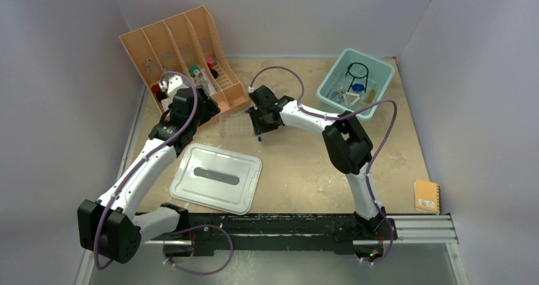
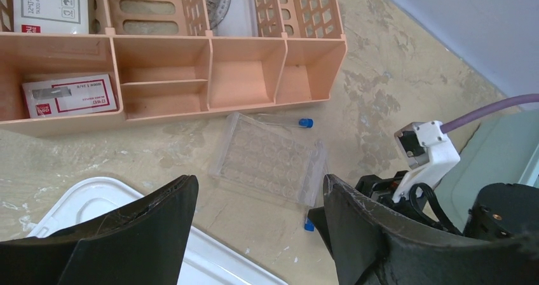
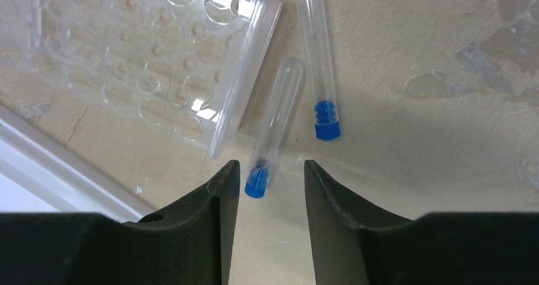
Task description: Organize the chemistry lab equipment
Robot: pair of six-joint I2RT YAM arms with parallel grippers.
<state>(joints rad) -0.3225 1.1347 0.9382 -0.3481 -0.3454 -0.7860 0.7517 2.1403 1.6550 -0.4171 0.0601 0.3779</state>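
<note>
Hovering low over the desk (image 1: 299,170), the right hand (image 3: 270,167) straddles the capped end of one blue-capped tube (image 3: 278,113) with its fingers apart. The cap sits nearer the finger at lower left of the right wrist view, no contact can be made out, and nothing is clamped. The hand probably lines up there because the cap is the thickest part and the easiest to pinch. This tube lies flat on the desk just beside the corner of the clear tube rack (image 3: 146,62). A second tube (image 3: 316,56) lies near it toward the upper right, also loose, with its cap apart from the first.

The rack lies flat just in front of the peach organizer (image 2: 241,81), whose near compartments hold only a couple of packets. That suggests both rack and tubes are waiting to be sorted.

The left hand (image 2: 259,180) hangs above the organizer's front edge with its fingers spread wide and empty, perhaps placed to steady or take the rack.

At the upper right of the top view, a teal bin (image 1: 380,93) holds a black wire ring (image 1: 358,70) among small items too fine to tell apart
</note>
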